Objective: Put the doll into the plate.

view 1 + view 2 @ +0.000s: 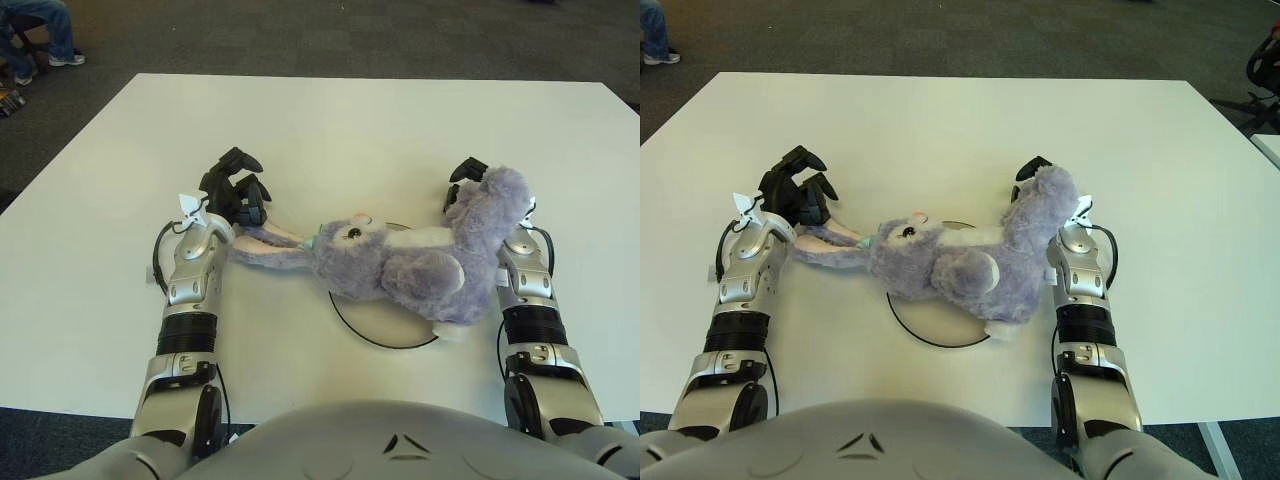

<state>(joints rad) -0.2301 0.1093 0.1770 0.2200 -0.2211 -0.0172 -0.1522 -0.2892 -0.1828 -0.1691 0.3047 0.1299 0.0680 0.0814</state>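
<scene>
A purple plush rabbit doll [405, 262] lies on its side across a white plate [385, 335] on the white surface [350, 130], its long ears trailing off the rim toward the robot's left. The right hand [470, 185] has its fingers curled behind the doll's raised legs. The left hand [232, 190] sits by the ears, fingers curled, holding nothing. A careless move could drag the doll off the plate.

Purple doll [950, 262] sprawled across white plate [908, 322] on white bench [970, 130]. Left hand [795, 195] at long ears, right hand [1032, 178] behind raised legs.
</scene>
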